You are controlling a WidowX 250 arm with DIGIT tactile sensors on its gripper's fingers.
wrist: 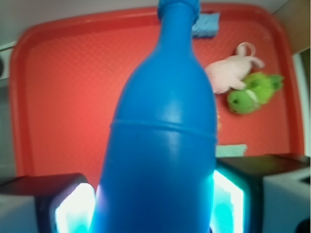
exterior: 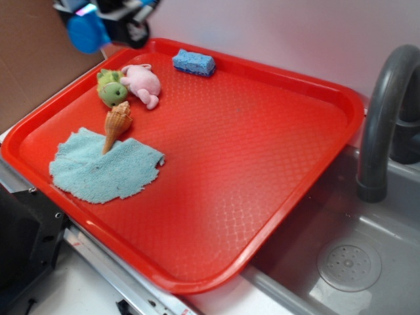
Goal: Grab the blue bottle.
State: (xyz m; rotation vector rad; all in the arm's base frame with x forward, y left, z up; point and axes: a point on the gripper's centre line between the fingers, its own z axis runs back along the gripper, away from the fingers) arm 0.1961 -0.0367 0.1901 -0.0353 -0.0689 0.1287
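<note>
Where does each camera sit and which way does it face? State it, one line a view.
Exterior: off the tray's near corner, above, looking down; the end effector holding the blue bottle shows top left.
Wrist: on the arm, looking down along the bottle; finger pads show.
Shared: bottle, tray, sponge, pink toy, green toy.

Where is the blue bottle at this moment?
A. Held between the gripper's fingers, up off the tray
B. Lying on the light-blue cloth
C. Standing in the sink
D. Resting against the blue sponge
A: the wrist view shows the blue bottle clamped between the gripper fingers, and the exterior view shows it raised above the red tray.
</note>
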